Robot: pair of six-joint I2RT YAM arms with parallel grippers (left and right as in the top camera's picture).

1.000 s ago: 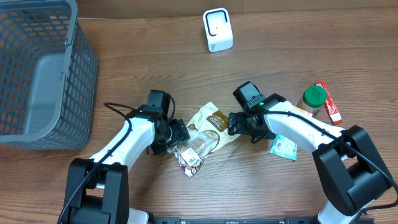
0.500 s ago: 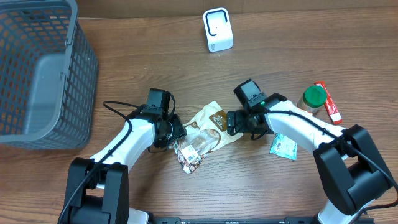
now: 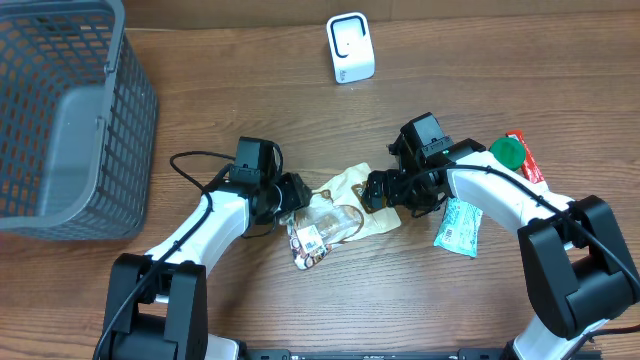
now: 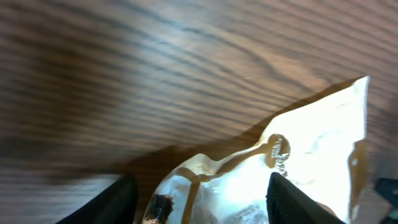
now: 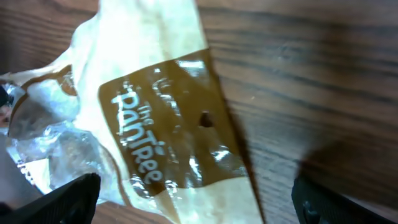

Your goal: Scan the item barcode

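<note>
Centrally on the wooden table (image 3: 250, 100), the snack bag (image 3: 335, 215) is lying flat and slightly crumpled between the two arms, well short of the white scanner (image 3: 350, 47) at the far edge. Its cream wrapper is carrying a brown panel with white lettering, and a crinkled clear window is showing pale contents toward the end nearest the left arm, where a small printed patch is facing up. The left gripper (image 4: 202, 183) is sitting low over that end with its fingers (image 4: 118, 199) standing apart and the film lying between them; whether they are squeezing the bag cannot be told. The right gripper (image 5: 196, 183) is hovering over the brown panel with its fingers (image 5: 348, 199) spread wide, one of them over bare wood. Both wrist views are showing only the dark fingertips at the bottom edge, and the left one is blurring the wood grain. No barcode is readable on any side that is showing, and the lettering is only partly legible.
</note>
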